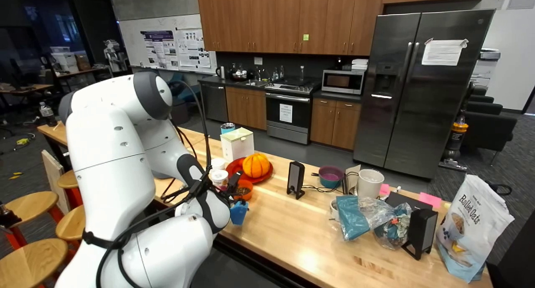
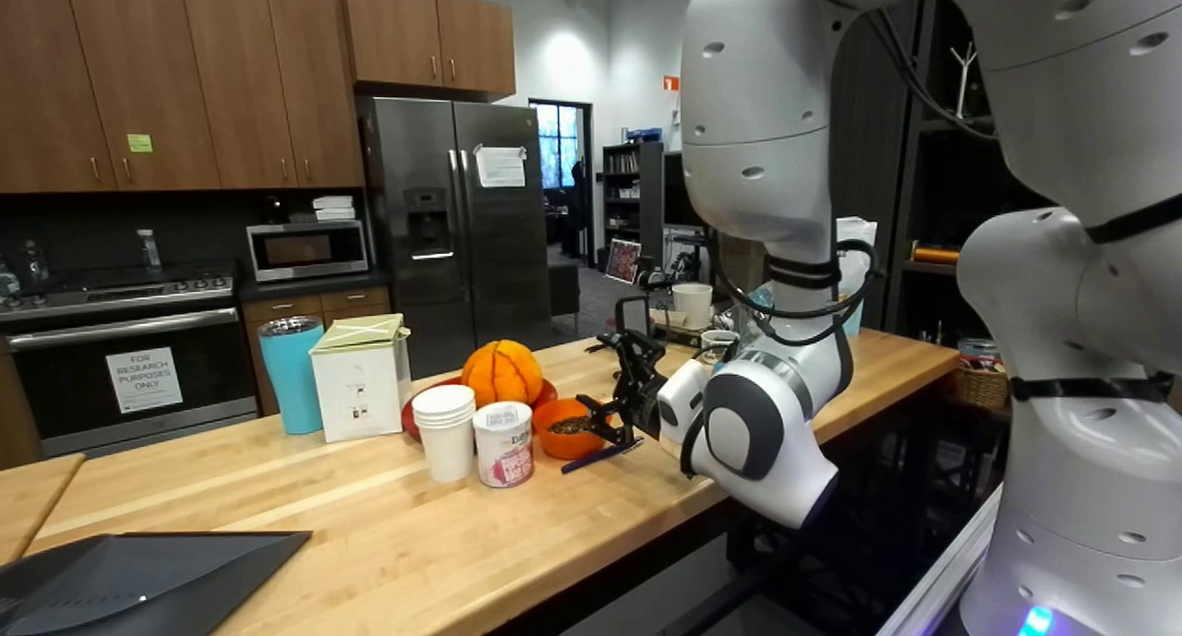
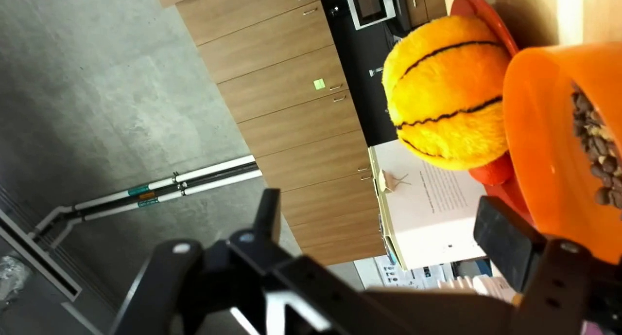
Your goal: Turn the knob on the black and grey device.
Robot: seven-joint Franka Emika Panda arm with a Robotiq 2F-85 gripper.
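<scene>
1. Jointed white robot arm [image 1: 113, 146], fitted with dark grey joint caps [image 1: 152, 93], is placed nearest the camera in an exterior view; it is stretched over the long light-wood table [image 1: 267, 221] and bent low toward it.
2. Two-fingered black gripper [image 3: 384, 216] is fully released; its fingers [image 3: 508, 242] are spread wide apart; just beside one of them the round orange plastic bowl [image 3: 539, 131] is seen, in which small brown pieces [image 3: 600, 155] are held; whether the bowl is touched cannot be told.
3. Small, upright, black-and-grey, box-like device [image 1: 296, 178] is stood on the table between the round red plate [image 1: 235, 166] and the round purple-and-teal pot [image 1: 330, 176], apart from the gripper; a matching black-and-grey device [image 1: 420, 233] is stood farther along, between the crumpled clear plastic bag [image 1: 386, 233] and the white-and-blue bag of rolled oats [image 1: 472, 229]; on each, a grey face is set into a black body; which of the two is named by the task cannot be told.
4. On the plate the fuzzy orange pumpkin-shaped plush [image 1: 256, 165] is rested; near it the white cardboard box [image 2: 360, 391] with a pale green lid [image 2: 365, 334] is placed, with the tall light-blue tumbler [image 2: 294, 378] stood beside the box; the stacked white paper cups [image 2: 446, 430] and the white-and-pink cylindrical tub [image 2: 505, 442] are set side by side.
</scene>
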